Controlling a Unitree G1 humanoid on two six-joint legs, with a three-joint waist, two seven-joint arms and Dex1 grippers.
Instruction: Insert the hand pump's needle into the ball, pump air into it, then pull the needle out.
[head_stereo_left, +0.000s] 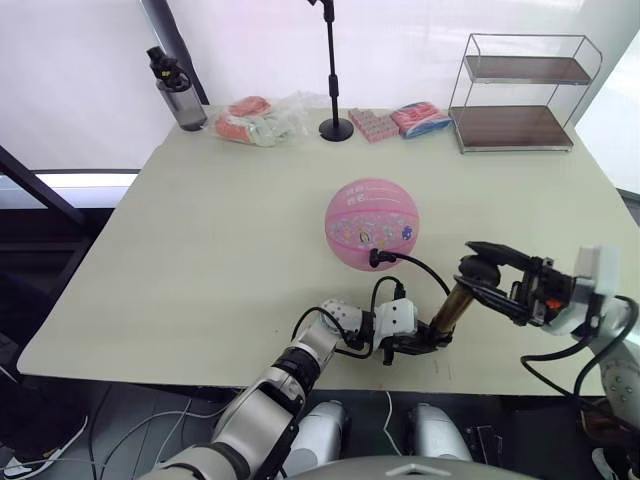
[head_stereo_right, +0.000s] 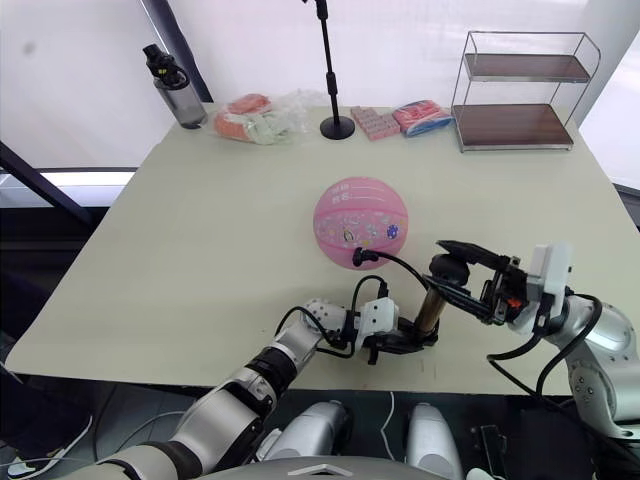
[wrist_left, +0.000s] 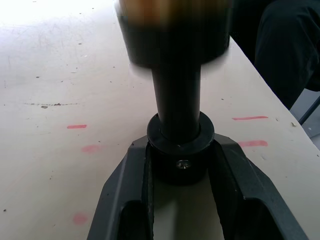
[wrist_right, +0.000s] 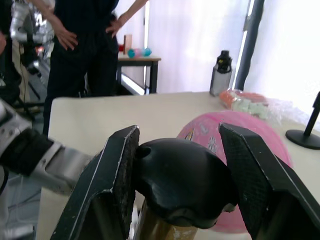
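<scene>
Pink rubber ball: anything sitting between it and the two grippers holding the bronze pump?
Nothing visible. Bare table lies between the pink printed rubber ball and the bronze-gold hand pump; only the pump's thin black hose crosses it. Left gripper clamps the pump's base, right gripper its handle end.

The ball (head_stereo_left: 371, 223) bears white written characters besides small cartoon prints, and the packets (head_stereo_left: 400, 122) at the desk's far edge show no legible labels

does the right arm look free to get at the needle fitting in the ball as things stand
Probably not right away. The right claw is shut on the hand pump at its handle end, so it would have to let go first. The path itself looks open: the needle sits in the ball on the near side.
</scene>
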